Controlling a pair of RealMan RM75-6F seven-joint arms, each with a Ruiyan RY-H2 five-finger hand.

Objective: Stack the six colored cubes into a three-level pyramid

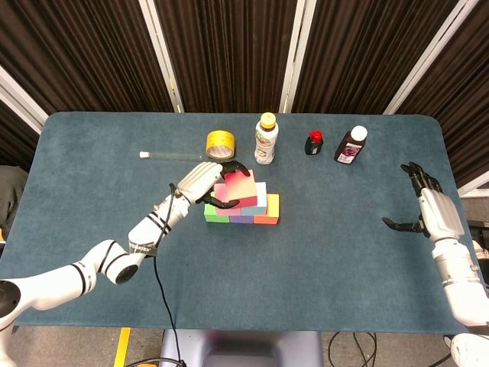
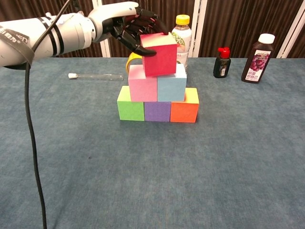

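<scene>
My left hand [image 2: 127, 27] [image 1: 205, 180] grips a red cube [image 2: 160, 54] [image 1: 238, 188] from its left and top. The cube sits slightly tilted on top of the pink cube [image 2: 142, 88] and light blue cube [image 2: 172, 88]; whether it fully rests on them I cannot tell. Under those stand a green cube [image 2: 130, 108], a purple cube [image 2: 157, 111] and an orange cube [image 2: 184, 110] in a row. My right hand [image 1: 429, 206] hovers open at the table's right edge, far from the stack, and appears only in the head view.
Behind the stack stand a yellow tape roll [image 1: 220, 143], a yellow-capped drink bottle [image 2: 181, 40], a small red-capped bottle [image 2: 220, 62] and a dark juice bottle [image 2: 258, 58]. A glass tube [image 2: 95, 76] lies at the back left. A black cable [image 2: 33, 143] hangs from my left arm.
</scene>
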